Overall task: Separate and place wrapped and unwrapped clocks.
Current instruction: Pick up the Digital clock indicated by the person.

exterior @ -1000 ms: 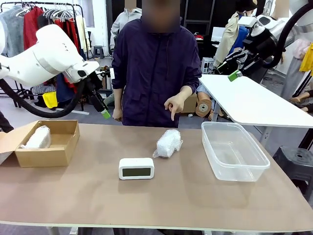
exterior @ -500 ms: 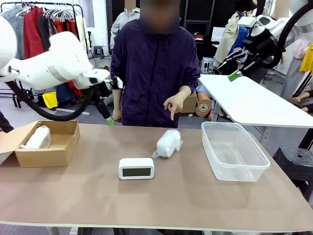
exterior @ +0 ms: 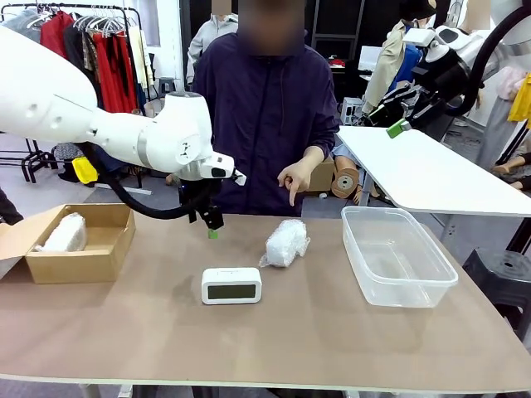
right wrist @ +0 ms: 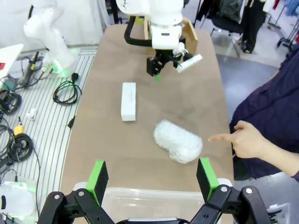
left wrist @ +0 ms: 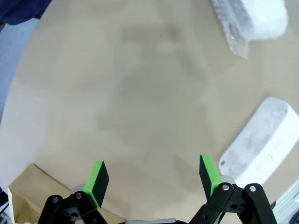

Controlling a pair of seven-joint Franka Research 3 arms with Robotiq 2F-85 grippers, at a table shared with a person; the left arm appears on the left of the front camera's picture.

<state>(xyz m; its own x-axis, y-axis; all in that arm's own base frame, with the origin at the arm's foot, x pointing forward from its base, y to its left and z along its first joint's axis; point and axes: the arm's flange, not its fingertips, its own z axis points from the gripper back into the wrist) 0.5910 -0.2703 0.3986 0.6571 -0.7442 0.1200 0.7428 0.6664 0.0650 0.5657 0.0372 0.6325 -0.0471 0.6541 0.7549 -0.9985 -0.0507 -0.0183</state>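
Note:
The white clock [exterior: 231, 284] with a dark display lies at the table's middle, beside a bubble-wrap bundle [exterior: 286, 242] on its right. A second bundle [exterior: 66, 233] rests inside the cardboard box [exterior: 83, 261] at the left. My left gripper [exterior: 212, 230] hangs open just behind the clock and left of the loose bundle. In the left wrist view the left gripper [left wrist: 153, 173] holds nothing; the clock [left wrist: 261, 140] is at right and the bundle [left wrist: 254, 16] at top. My right gripper [right wrist: 152, 176] is open, high up to the right of the bundle [right wrist: 178, 141] and clock [right wrist: 128, 101].
A clear plastic container [exterior: 397, 274] stands at the table's right. The person stands at the far edge, one hand [exterior: 294, 178] pointing down toward the loose bundle. A white table [exterior: 431, 174] lies beyond at right, under the right gripper [exterior: 398, 128].
My left arm has swung right from above the cardboard box to the table's middle and dropped lower, near the clock. The clock, bundles and right arm have stayed put.

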